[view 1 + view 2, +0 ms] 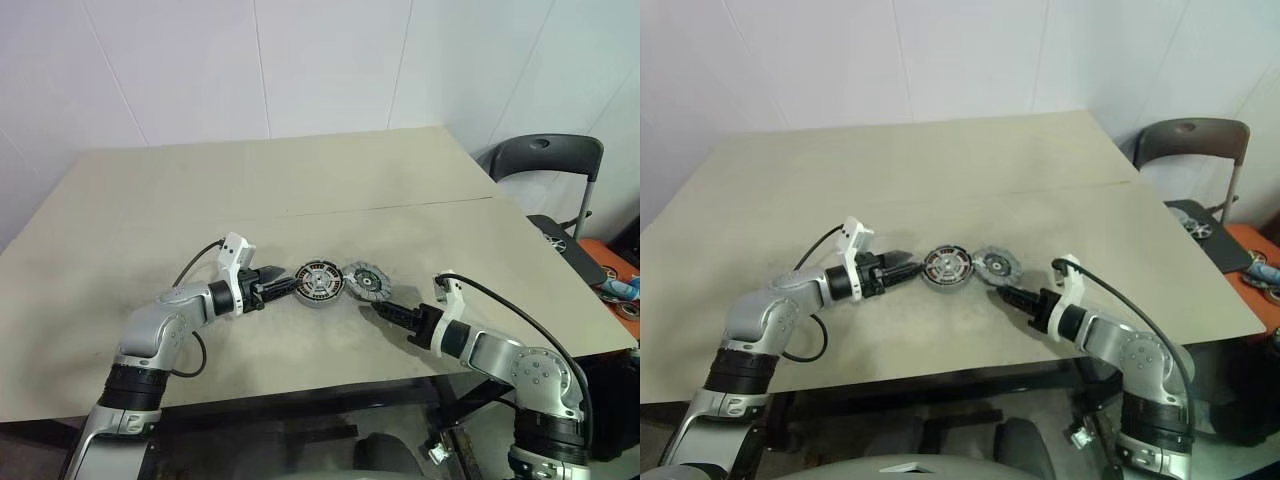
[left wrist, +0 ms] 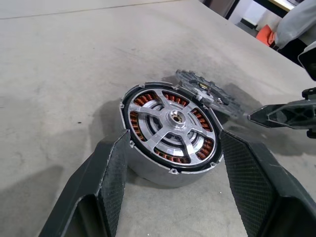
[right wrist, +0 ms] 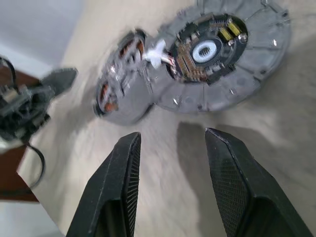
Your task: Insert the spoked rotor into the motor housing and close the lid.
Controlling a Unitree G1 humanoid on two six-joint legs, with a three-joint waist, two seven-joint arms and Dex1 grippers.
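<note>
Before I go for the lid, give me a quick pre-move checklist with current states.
1. Spoked rotor seated in motor housing: ok, spokes and hub sit inside the coil ring.
2. Housing braced: left tool straddles it, fingers either side; contact cannot tell.
3. Right tool free: ok, open, nothing between fingers.
4. Lid closed: not ok, leaning on the housing rim, circuit face showing.
5. Right tool's path to lid: ok, bare table between.

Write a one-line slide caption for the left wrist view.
Left gripper brackets the motor housing, spoked rotor seated, lid leaning alongside.
</note>
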